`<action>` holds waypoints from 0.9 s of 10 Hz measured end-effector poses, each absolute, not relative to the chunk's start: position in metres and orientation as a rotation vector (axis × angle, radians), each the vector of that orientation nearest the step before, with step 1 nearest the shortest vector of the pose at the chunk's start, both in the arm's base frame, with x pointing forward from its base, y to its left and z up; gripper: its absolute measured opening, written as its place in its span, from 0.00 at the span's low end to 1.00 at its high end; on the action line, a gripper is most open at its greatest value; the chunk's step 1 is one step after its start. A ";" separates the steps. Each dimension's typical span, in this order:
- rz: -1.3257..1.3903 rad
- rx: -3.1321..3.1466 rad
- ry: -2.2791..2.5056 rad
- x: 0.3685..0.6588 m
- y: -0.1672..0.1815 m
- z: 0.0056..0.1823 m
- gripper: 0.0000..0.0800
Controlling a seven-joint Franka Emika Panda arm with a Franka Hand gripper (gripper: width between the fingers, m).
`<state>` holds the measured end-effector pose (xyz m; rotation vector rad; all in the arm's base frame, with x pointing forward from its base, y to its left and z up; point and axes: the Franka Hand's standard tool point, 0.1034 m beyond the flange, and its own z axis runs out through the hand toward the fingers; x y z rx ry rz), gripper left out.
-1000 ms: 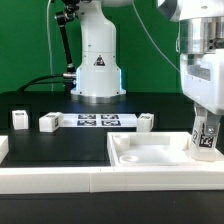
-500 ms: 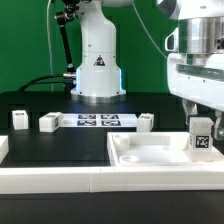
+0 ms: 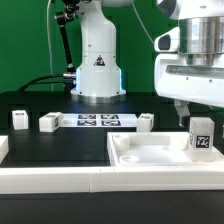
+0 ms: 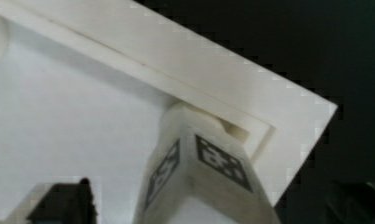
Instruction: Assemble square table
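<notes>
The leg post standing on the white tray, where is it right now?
In the exterior view, the leg post stands upright in the square tabletop's near corner on the exterior view's right, close against the raised rim.

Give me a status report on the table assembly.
Claw open, hovering above leg post. Leg post upright in tabletop corner. Three more legs loose beyond tabletop.

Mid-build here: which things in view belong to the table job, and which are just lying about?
Job: table top; standing leg at its corner; loose legs.
Lying about: marker board; border rail.
</notes>
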<state>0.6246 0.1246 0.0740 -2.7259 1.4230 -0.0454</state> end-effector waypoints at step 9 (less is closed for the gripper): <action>-0.118 -3.067 0.447 0.628 0.126 0.075 0.81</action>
